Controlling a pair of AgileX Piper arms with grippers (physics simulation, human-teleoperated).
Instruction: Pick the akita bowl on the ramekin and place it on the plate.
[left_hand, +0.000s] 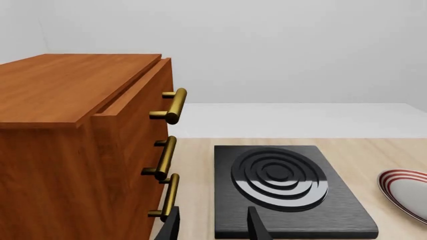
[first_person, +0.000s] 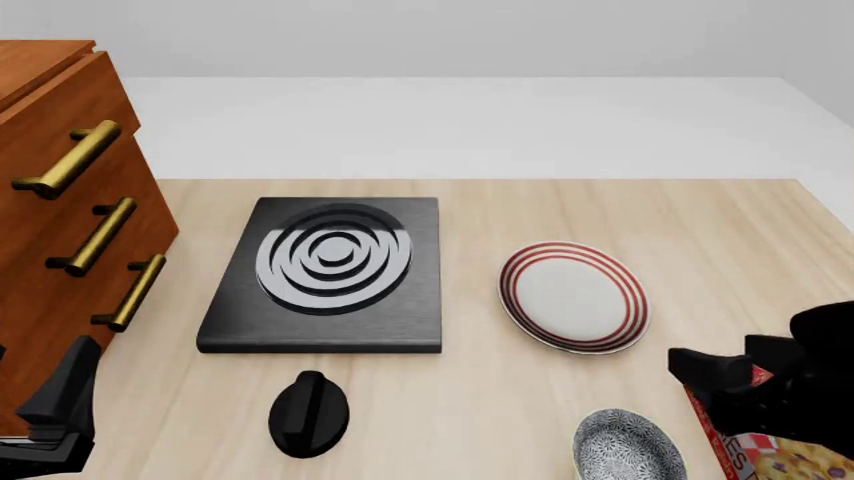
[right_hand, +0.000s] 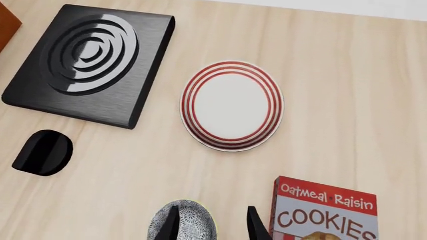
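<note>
Nearest the front camera, the akita bowl sat on the worktop below the plate, apart from it. Over it hovered the right gripper, fingers spread and empty, beside a cookie box. Low at the left, the left gripper faced the stove, fingers released.

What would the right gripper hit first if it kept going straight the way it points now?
Most likely the akita bowl: in the right wrist view the right gripper has open fingers over the bowl's rim, pointing down at the table. Depth is unclear, and the ramekin beneath isn't visible.
</note>
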